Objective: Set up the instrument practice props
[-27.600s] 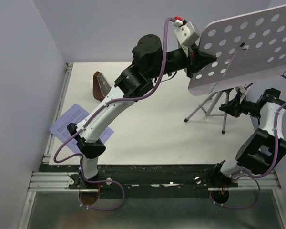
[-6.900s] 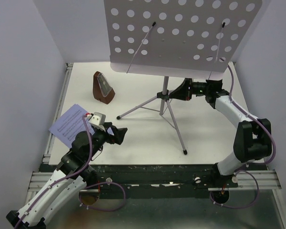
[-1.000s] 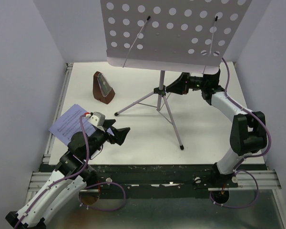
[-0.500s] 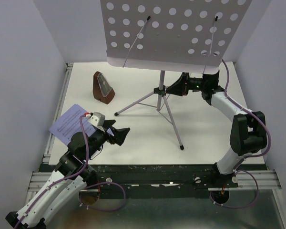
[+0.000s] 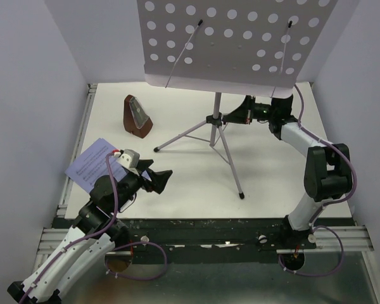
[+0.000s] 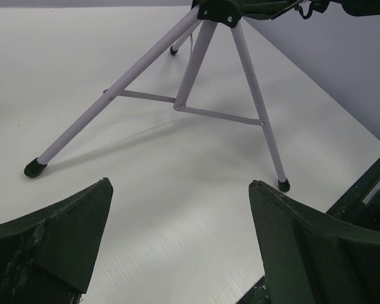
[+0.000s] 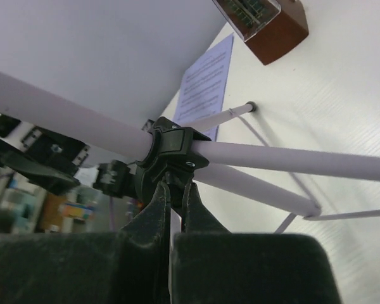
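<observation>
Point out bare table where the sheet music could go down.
Bare: the near-right table between the tripod and the right arm; also the strip between left claw and tripod. Crowded: around the hub, where the right claw clamps.

music stand: pale lilac, round-hole grid | metronome: brown | sheet music: lavender, dark print | table: white

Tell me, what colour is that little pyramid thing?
The metronome is reddish brown; the top external view shows it best.

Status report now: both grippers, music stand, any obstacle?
Left gripper open, empty. Right gripper shut on music stand, at tripod collar. Stand upright. Metronome, sheet music apart, untouched.
</observation>
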Tool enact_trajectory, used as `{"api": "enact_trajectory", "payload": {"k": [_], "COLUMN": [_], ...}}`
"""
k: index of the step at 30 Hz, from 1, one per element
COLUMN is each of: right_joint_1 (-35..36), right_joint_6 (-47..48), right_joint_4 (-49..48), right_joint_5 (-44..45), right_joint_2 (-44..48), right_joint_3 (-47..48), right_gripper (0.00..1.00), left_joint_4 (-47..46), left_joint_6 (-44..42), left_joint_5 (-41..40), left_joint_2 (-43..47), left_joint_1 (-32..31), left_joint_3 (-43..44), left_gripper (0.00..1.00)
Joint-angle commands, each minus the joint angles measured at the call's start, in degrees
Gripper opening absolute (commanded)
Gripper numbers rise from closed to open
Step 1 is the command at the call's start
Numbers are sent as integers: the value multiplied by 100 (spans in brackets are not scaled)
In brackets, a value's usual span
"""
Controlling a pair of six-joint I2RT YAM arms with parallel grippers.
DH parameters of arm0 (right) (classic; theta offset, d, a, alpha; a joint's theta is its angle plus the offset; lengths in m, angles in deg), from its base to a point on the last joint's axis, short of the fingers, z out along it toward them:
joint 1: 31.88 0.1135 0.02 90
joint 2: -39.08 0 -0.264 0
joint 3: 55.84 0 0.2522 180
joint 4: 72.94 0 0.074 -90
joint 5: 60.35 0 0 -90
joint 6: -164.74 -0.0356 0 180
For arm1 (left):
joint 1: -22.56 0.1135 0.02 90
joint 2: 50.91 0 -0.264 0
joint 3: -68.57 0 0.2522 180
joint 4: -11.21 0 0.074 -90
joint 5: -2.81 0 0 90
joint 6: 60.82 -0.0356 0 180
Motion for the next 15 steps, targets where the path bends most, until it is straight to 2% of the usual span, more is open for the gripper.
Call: {"api": "enact_trajectory", "payload": {"k": [1,2,4,8,11,15], "right_joint_1": [-326,-353,-353,-344,-335,-335], "right_joint_6": [-2416,-2558,-2402,-2129,-2645,-3559], "right_joint_4": [-260,-130,737,3145,3501,3115], "right_joint_5": [508,596,886,1519,1626,1538], "right_joint_2": [-220,-203,-107,-54,25,254], "right_joint_3": [-119,-146,-15,643,733,408], "right_gripper": [0,0,0,0,0,0], "left_joint_4": [59,50,41,-11,-73,-108], "left_joint_6": [1,1,19,54,80,107], "left_joint_5": [24,33,33,51,77,77], "left_joint_2": [93,84,84,32,-12,-30], "left_joint_1": [26,34,26,34,34,26], "left_joint_3": [93,93,84,58,58,67], "left_gripper": [99,99,99,99,99,99]}}
